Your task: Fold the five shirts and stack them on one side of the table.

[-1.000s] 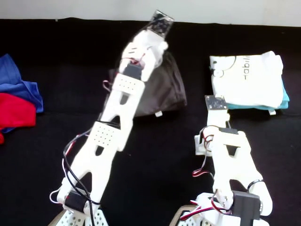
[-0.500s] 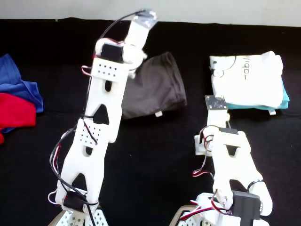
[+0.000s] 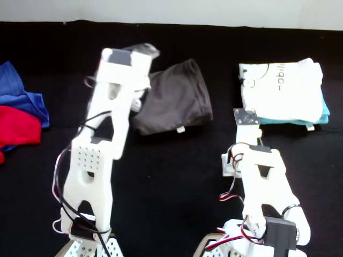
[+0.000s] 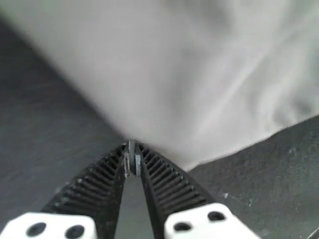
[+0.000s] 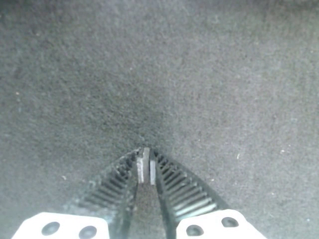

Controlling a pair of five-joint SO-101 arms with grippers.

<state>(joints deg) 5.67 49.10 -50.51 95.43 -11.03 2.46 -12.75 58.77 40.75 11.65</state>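
Black cloth covers the whole surface (image 3: 177, 171). Jaws on the left arm (image 3: 102, 144) are pressed together, nothing visibly between them, hanging over one edge of the dark grey shirt (image 3: 174, 96), which lies folded mid-surface. Jaws on the right arm (image 3: 262, 182) are pressed together too, above bare cloth. Further out on the right, a folded white shirt (image 3: 281, 88) sits on a teal shirt (image 3: 325, 113). Way over left, a red shirt (image 3: 19, 126) and a blue shirt (image 3: 16, 88) lie crumpled and touching.
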